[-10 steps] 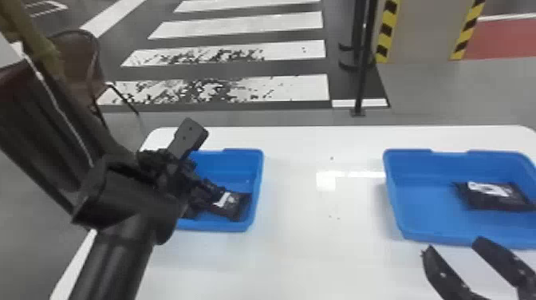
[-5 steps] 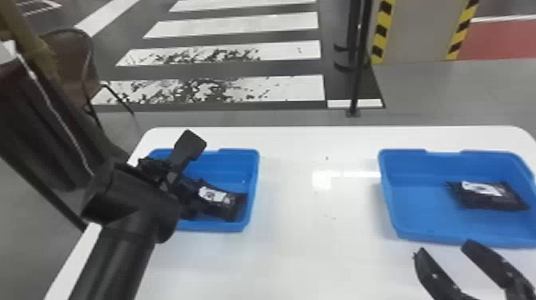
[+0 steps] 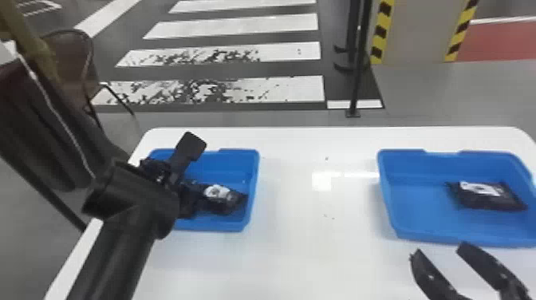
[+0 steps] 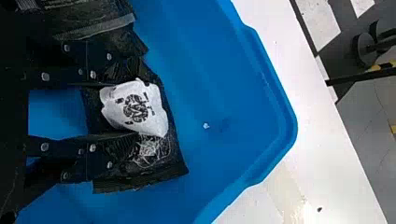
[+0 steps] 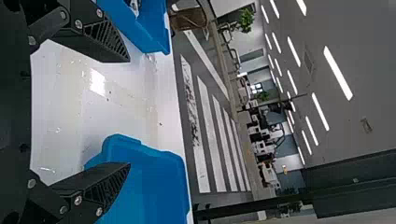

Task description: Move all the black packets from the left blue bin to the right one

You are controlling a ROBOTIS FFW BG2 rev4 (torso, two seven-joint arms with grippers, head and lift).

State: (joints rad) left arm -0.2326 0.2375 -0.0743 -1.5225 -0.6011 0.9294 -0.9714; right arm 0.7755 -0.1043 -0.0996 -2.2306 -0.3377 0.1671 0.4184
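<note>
Head view, left blue bin: your source, the blue plastic rectangular tray (image 3: 221, 161) at the left end of the glossy white tabletop (image 3: 311, 251), holds at least two packets, so this side is unfinished. Your arm covers part of it, so you can't count for certain what remains.

Second packet: a flat black glossy packet with a pale printed strip (image 4: 88, 16) lies in that bin, beside the one you are gripping, and needs its own trip.

Left gripper: your black two-fingered gripper (image 4: 133, 106) is down in the left bin, its fingers pressed in on a packet from both sides.

Gripped packet: the black crinkled packet with a white label (image 4: 166, 161) sits between those fingers, its label buckled upward. It is inside the left bin, so you can't count it as moved; lifting and carrying it across looks like your next job.

Bare tabletop: you have the stretch between the two bins to cross with each packet.

Right blue bin: your destination, a matching blue plastic tray (image 3: 422, 211), contains one black packet with a white label (image 3: 484, 197), lying flat toward its right side. That one counts as done.

Right gripper: your other black gripper (image 3: 440, 250) waits over the tabletop at the near side of the right bin, its fingers spread wide with nothing between them.
</note>
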